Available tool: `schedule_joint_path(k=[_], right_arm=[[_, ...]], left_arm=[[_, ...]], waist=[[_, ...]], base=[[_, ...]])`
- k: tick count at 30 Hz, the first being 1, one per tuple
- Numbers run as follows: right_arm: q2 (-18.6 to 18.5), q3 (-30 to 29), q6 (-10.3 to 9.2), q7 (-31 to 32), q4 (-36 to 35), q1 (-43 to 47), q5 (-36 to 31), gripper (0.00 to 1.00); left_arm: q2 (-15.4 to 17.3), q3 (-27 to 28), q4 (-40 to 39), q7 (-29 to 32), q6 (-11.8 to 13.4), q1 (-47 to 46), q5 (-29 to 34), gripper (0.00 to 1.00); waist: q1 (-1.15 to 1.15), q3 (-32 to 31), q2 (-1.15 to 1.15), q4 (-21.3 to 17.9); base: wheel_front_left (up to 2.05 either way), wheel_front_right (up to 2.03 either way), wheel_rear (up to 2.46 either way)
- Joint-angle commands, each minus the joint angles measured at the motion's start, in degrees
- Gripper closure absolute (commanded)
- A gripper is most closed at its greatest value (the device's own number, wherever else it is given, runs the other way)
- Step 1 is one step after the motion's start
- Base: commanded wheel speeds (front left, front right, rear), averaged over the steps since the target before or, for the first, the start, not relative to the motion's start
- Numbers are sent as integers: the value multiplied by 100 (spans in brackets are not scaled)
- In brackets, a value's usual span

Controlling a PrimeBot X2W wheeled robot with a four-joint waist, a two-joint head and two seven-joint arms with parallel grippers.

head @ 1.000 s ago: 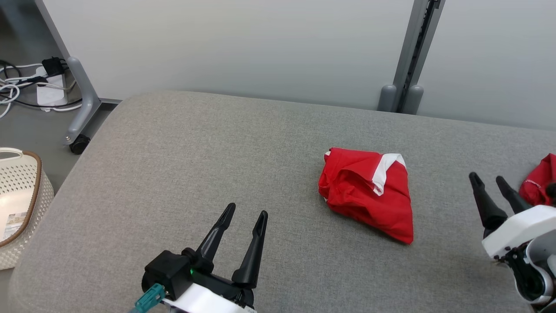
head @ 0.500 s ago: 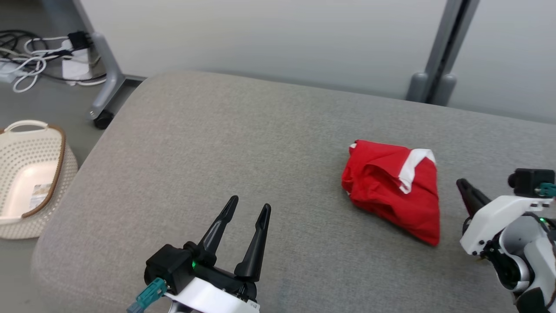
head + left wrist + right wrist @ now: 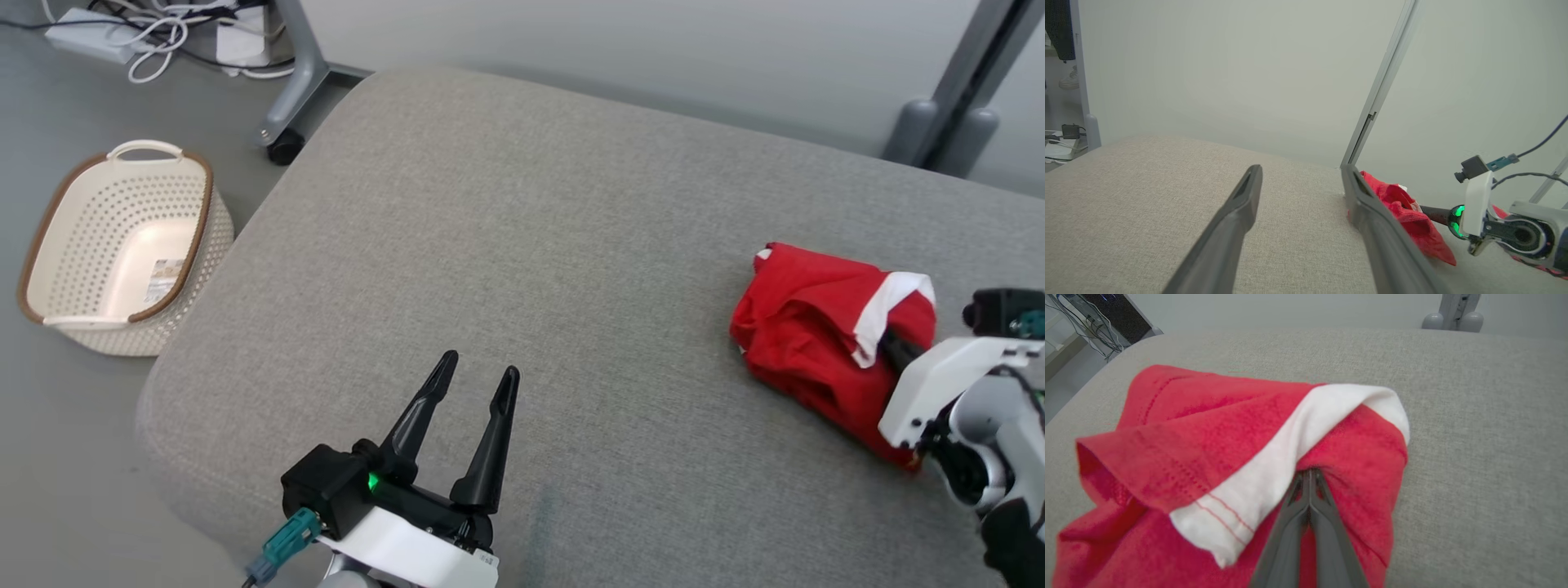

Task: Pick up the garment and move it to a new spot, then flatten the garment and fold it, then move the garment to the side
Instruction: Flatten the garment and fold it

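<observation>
here the right gripper [image 3: 1309,471] is pinched together on a fold of the red garment [image 3: 1200,428]; the left gripper [image 3: 480,364] hangs spread apart. such a thin bite may slip on lifting.

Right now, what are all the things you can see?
garments: two, both red, one with a white band, crumpled on the cushion's right side
cushion: one, grey, in front of the robot
basket: one, cream with a brown rim, on the floor at the left
cables: several, white and black, on the floor, far left
wheeled leg: one, grey, beside the cables
left end effector: one, black, open, over the cushion's near part
right end effector: one, black, shut on the garment with the white band
</observation>
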Motion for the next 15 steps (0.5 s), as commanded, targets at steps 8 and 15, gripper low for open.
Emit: schedule_joint_path(k=[8,15], right_arm=[[-389,-7,11,-17,118,-851,-31,100],[-407,110,11,68,151,-1423,-77,100]], left_arm=[[-179,68,44,-20,-155,-141,110,0],[-264,153,74,-20,-255,-168,151,0]], waist=[[0,518,0,504],[0,762,0,688]], base=[[0,0,0],[0,0,0]])
